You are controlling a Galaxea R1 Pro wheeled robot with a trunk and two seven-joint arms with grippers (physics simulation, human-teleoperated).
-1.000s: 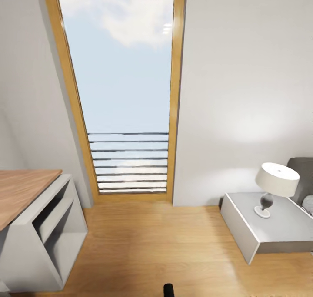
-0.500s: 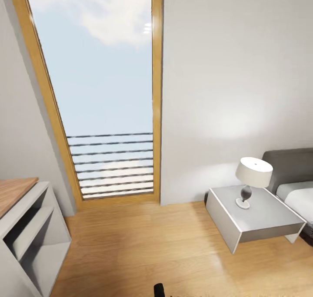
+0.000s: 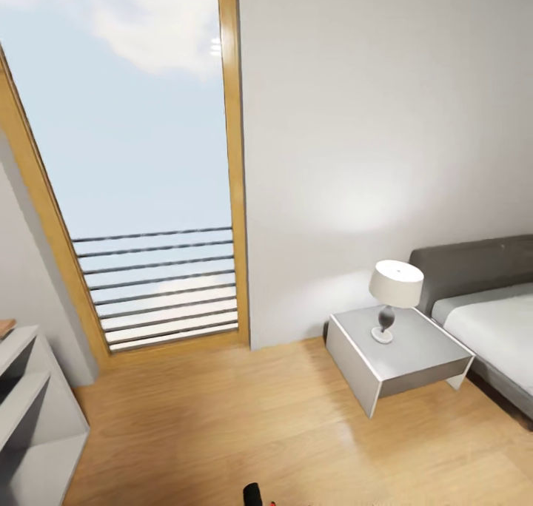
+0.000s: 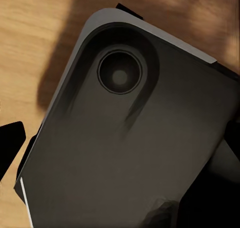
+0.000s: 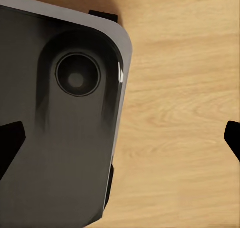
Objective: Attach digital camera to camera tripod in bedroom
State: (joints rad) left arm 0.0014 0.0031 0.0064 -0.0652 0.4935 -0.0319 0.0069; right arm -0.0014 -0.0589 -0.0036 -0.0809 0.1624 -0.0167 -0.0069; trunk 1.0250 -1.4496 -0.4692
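A: What does the head view take in?

B: A corner of the bedroom (image 3: 385, 121): pale grey wall, light wood plank floor (image 3: 244, 424), and a tall window (image 3: 126, 158) with a wooden frame at the far left, sky behind it and horizontal bars across its lower part.

A: Any furniture?

B: A grey nightstand (image 3: 403, 362) stands on the floor to the right, against the wall. On its top sits 1 lamp (image 3: 394, 290) with a pale shade. Just right of the nightstand is the bed (image 3: 488, 321), grey headboard and white mattress. At the near left edge, a pale shelf unit (image 3: 26, 417) is cut off by the frame.

A: And the arms?

B: Both wrist cameras look straight down over the robot's dark base (image 4: 130, 148) and the plank floor, so both arms appear to hang low beside it. In the left wrist view the left gripper (image 4: 125, 145) shows 2 black fingertips at opposite edges of the picture, spread wide with nothing between them. The right gripper (image 5: 125, 140) in the right wrist view looks the same: tips far apart, nothing held.

A: The camera or the tripod?

B: I cannot place either from these pictures. A small dark object (image 3: 253, 493) pokes up at the near edge of the head view; I cannot tell what it is.
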